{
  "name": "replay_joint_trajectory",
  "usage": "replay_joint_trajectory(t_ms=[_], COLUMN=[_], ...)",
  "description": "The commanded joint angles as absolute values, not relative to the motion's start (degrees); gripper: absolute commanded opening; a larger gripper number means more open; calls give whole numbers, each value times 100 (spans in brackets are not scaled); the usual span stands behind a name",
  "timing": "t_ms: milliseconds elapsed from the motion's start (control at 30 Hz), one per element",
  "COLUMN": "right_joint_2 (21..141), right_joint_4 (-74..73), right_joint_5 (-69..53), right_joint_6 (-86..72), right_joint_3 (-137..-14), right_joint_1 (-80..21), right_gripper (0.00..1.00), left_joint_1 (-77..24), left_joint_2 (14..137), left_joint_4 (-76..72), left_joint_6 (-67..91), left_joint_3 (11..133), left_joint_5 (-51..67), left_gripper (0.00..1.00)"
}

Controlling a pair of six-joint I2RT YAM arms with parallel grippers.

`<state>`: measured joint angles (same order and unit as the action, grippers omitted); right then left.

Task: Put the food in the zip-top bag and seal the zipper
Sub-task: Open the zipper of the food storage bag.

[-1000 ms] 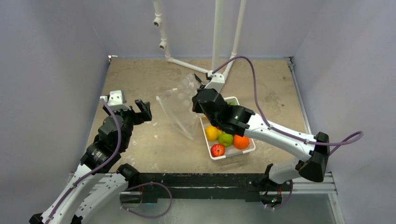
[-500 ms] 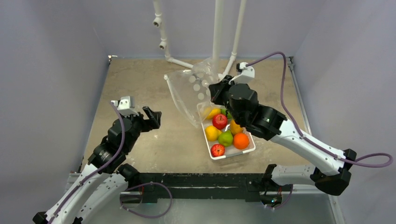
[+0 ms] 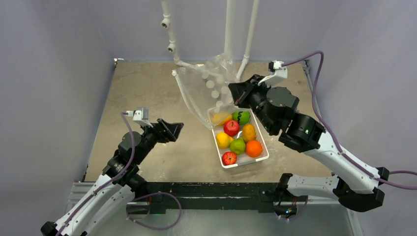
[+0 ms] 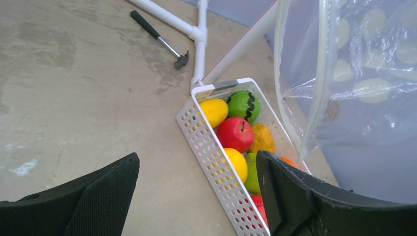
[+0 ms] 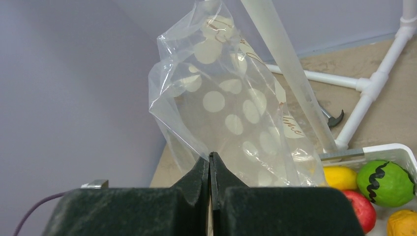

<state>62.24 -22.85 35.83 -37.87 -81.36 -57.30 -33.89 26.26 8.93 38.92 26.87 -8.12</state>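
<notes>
Our right end effector (image 3: 237, 94) is clamped tight on the crinkly, dotted clear bag (image 3: 209, 91), hanging it over the far-left corner of the white tray (image 3: 246, 162). The bag's pale zipper (image 4: 322, 69) runs along its left edge. Our left end effector (image 3: 171, 130) hovers wide open and empty, with the glossy, rounded food (image 3: 238, 136) in the tray just to its right, so we judge that arm free to pick.

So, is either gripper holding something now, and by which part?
The right gripper is shut on the zip-top bag, pinching a thin fold of plastic at its edge. The left gripper is open and holds nothing.
</notes>
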Motion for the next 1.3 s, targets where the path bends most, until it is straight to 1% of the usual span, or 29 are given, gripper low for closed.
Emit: replay_joint_trajectory(t_ms=[0,267,667,900,1200,1267], right_joint_2=[5960,5704,5405,5318,5292,5282], right_joint_4=[-2263,-2308,-2449,-2429,-2368,-2343], right_joint_5=[3263,2756,2061,1615,1317,1251], right_joint_6=[-3585,-3489,-3410,-3372,-3346,-3352], right_joint_3=[-8516,-8699,-8852,-8823,-8763,-8745], right_joint_1=[-5704,-5704,-5704,-5703,-5704,-5704], right_gripper=[0,0,0,0,0,0], left_joint_1=[-3382,-3384,-3384,-3384,-3379,-3381], left_joint_2=[2399,2206,2228,2569,2895,2938], left_joint_4=[-536,-1930,-3327,-4002,-4435,-4440], left_joint_6=[4134,4355,4637,4763,4751,4708], left_joint_3=[2277,1786,1628,1679,1841,1891], left_joint_5=[-211,481,1078,1356,1410,1428], left_gripper=[88,89,90,90,89,87])
